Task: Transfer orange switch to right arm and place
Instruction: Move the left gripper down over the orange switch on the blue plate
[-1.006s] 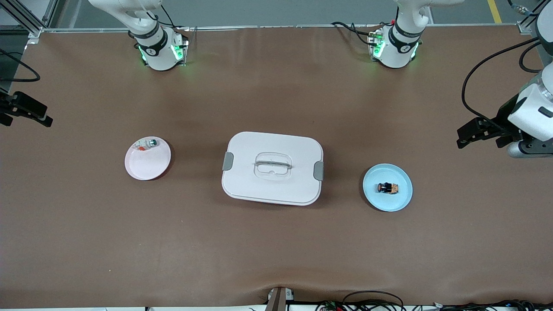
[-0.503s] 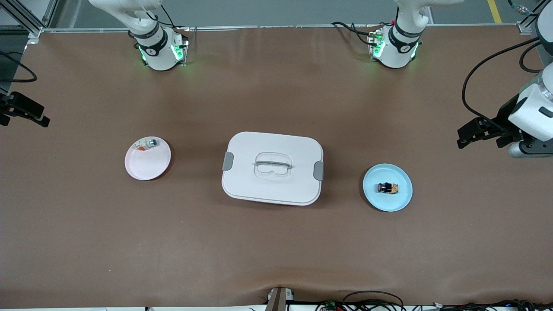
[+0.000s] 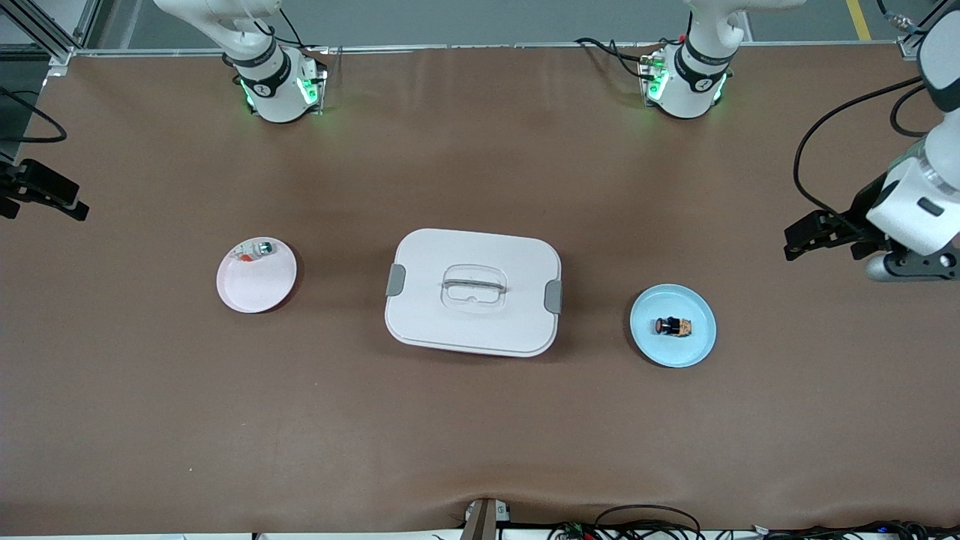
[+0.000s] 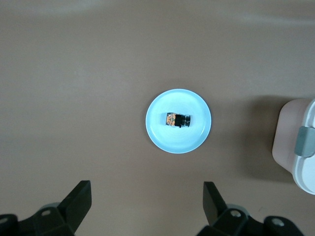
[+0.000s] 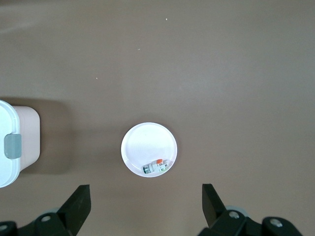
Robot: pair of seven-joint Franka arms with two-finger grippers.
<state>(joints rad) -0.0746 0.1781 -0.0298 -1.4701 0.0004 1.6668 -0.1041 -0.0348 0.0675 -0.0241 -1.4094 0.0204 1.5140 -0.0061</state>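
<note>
**Pre-grasp: switch on blue plate, both arms high**

The orange switch (image 3: 673, 326) lies on its side in the middle of the blue plate (image 3: 697, 346), toward the left arm's end of the table. Nothing touches it.

Beside the plate, mid-table, sits a closed white lidded box (image 3: 473, 292). Toward the right arm's end is a pink plate (image 3: 251, 289) holding a small white piece (image 3: 255, 250) at its rim.

The left gripper (image 4: 145, 199) hangs high over the table near the blue plate, fingers spread wide, holding nothing. The right gripper (image 5: 144, 200) hangs high near the pink plate, also spread and holding nothing; the right arm (image 3: 34, 191) waits at the table's edge.

Step looks like the approach to the first pick; the handover has not begun. Next move likely calls for the left gripper to centre over the switch, descend and close across its narrow body, leaving part exposed for the right gripper.
</note>
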